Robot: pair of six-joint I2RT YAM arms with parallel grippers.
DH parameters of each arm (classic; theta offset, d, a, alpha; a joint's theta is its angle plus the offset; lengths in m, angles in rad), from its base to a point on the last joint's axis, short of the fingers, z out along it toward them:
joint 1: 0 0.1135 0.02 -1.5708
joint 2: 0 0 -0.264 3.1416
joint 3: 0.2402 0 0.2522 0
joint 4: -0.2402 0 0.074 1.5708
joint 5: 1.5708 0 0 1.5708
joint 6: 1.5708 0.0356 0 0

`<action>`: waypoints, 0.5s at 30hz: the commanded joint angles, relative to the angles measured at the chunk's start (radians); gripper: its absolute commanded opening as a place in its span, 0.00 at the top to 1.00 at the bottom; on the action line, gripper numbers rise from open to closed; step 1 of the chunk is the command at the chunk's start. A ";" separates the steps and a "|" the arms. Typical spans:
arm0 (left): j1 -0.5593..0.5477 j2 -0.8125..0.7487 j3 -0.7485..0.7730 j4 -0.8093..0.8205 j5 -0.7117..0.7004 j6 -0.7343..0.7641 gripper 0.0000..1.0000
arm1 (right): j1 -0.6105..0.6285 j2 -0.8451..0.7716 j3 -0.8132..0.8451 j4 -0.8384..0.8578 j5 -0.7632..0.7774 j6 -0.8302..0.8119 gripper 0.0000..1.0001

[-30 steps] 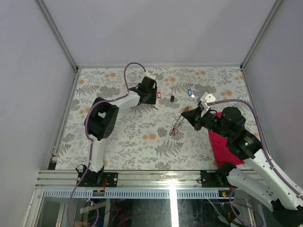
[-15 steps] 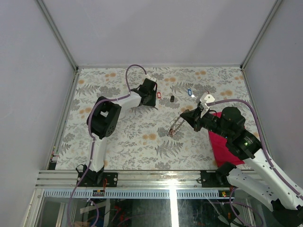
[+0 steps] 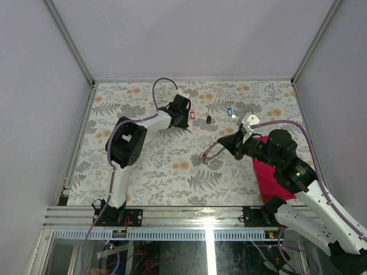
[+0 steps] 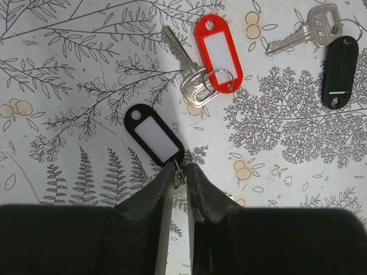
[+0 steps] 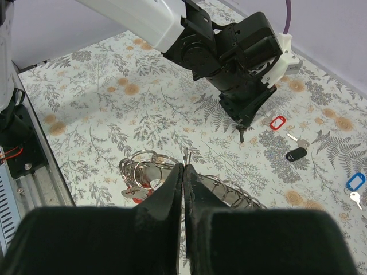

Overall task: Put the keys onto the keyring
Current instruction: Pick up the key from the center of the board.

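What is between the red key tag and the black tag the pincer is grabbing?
In the left wrist view, a silver key and its small split ring lie between the red tag and the black tag with the white label. Otherwise only flowery tablecloth.

A fern-patterned table [image 3: 155, 166] carries everything. Red tag [image 3: 192, 114], black tag [image 3: 209, 119] and blue tag [image 3: 229, 111] lie far; a red cloth [image 3: 269, 175] lies right.

bright, even light; soft shadows; sharp focus throughout

the left gripper [image 4: 179, 175] narrowed its jaws around the small ring of the black-and-white key tag [image 4: 153, 132]. the right gripper [image 3: 221, 144] stayed shut on the keyring [image 3: 210, 154].
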 commanded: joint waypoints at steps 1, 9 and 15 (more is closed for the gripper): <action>0.007 0.017 0.026 0.037 -0.001 -0.002 0.86 | -0.003 0.000 0.009 0.073 -0.022 0.009 0.98; 0.007 -0.024 0.005 0.018 0.011 0.018 1.00 | -0.002 0.004 0.010 0.088 -0.009 0.004 0.99; 0.007 -0.198 -0.110 0.050 0.080 0.111 1.00 | -0.002 0.012 0.015 0.108 -0.017 -0.089 0.99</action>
